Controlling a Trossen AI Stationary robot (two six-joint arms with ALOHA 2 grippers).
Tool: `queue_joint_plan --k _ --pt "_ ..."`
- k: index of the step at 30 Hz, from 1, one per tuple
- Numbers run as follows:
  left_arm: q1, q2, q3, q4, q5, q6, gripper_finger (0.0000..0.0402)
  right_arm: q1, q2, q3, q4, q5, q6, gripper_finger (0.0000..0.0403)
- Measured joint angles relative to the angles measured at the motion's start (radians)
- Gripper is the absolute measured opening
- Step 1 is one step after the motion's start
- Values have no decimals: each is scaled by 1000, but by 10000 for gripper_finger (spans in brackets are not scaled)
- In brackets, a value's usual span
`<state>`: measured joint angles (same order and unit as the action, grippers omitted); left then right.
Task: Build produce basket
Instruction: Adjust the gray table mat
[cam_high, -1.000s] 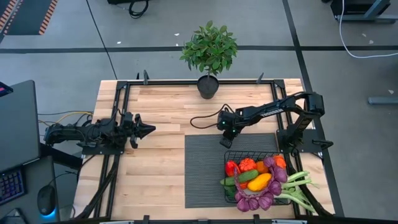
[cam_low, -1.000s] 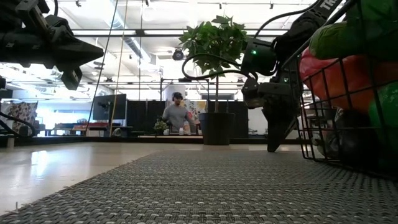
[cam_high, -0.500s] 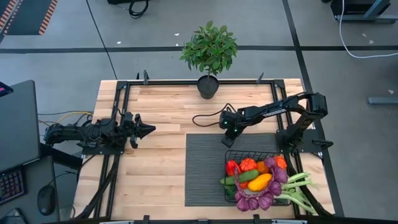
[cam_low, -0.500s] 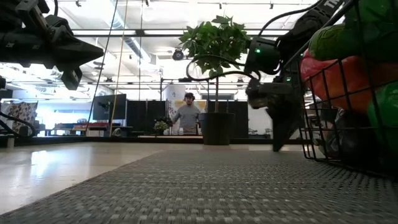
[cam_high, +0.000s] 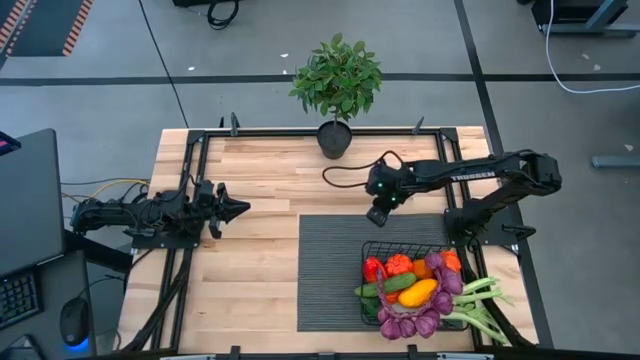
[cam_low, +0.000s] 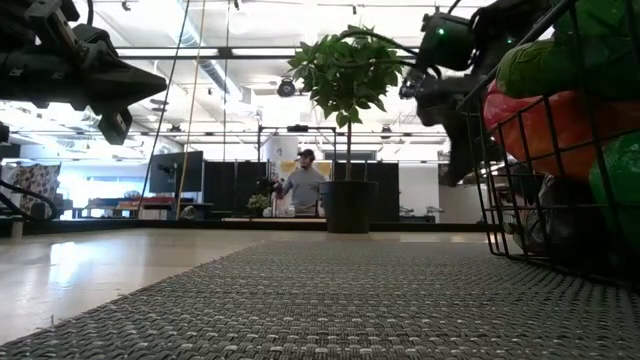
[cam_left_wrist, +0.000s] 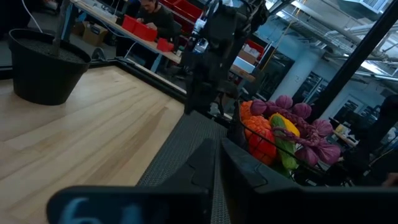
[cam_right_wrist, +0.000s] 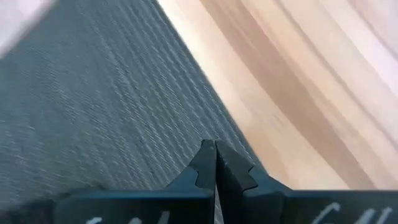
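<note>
The black wire basket (cam_high: 369, 249) sits on the near right part of the dark ribbed mat (cam_high: 330, 270). It is heaped with produce (cam_high: 415, 290): red and yellow peppers, a green cucumber and a string of purple onions. A white-green leek (cam_high: 480, 298) sticks out over its right rim. The basket (cam_low: 530, 180) and produce (cam_left_wrist: 280, 127) also show in the low and left wrist views. My right gripper (cam_high: 377, 217) (cam_right_wrist: 216, 157) is shut and hangs above the mat's far edge, behind the basket. My left gripper (cam_high: 238, 209) (cam_left_wrist: 217, 158) is shut and waits over the table's left part.
A potted green plant (cam_high: 336, 85) stands at the middle of the far edge; its pot (cam_left_wrist: 43, 71) shows in the left wrist view. A black cable (cam_high: 345, 175) loops through the air from the right gripper. Bare wood (cam_high: 260, 270) lies left of the mat.
My right gripper has risen from just above the mat's far part and moved a little toward the right and far edges, staying shut. The right arm's elbow has swung out to the right. The basket and produce have kept still.
</note>
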<state>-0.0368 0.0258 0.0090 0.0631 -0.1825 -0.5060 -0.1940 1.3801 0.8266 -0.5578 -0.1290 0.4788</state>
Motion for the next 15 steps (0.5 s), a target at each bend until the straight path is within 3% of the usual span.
queue_joint_plan --k 5,15 --pt "0 0 0 0 0 0 26 0 2 -29 -79 30 -10 6" --pt "0 1 0 1 -1 0 35 47 111 -115 -37 -41 0 6"
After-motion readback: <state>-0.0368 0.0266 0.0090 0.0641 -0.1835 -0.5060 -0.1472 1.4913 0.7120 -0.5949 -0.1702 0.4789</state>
